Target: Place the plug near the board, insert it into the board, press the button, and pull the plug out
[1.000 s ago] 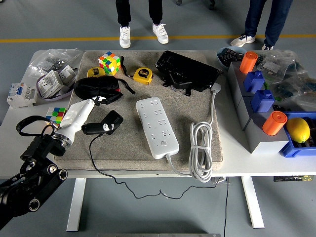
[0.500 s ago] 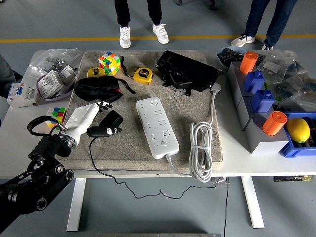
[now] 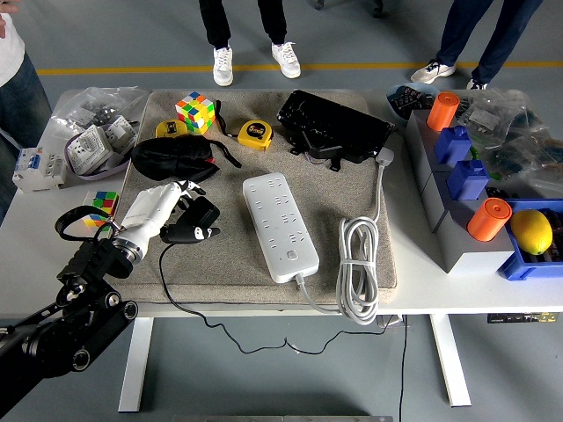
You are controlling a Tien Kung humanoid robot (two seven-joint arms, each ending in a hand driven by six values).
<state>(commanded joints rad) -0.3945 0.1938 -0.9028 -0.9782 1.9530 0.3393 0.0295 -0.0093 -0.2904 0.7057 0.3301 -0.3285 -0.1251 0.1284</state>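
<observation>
A grey, coarse-woven mat [image 3: 264, 255] was spread over the white table [image 3: 413, 299]. On it, near the centre, a smooth white rectangular board [image 3: 280, 226] lay slanted, its sockets arranged in rows and its button at the near end. At 3 o'clock from the board a thick white cable [image 3: 359, 264] was coiled in long loops. At 9 o'clock from the board lay the plug [image 3: 197, 221], a glossy black block with a thin black cord trailing off the near edge.

The left hand [image 3: 163, 211], white-shelled on a black jointed arm, was laid against the plug's left side, the fingers [image 3: 186, 195] curled about it; whether it was truly gripped could not be told.

At 11 o'clock from the board a black strap bundle [image 3: 173, 158], a checkered cube [image 3: 195, 112] and a yellow tape measure [image 3: 254, 134] were seen.

Compared with half a second before, the hand had been shifted slightly toward the board, but the plug had stayed where it was.
</observation>
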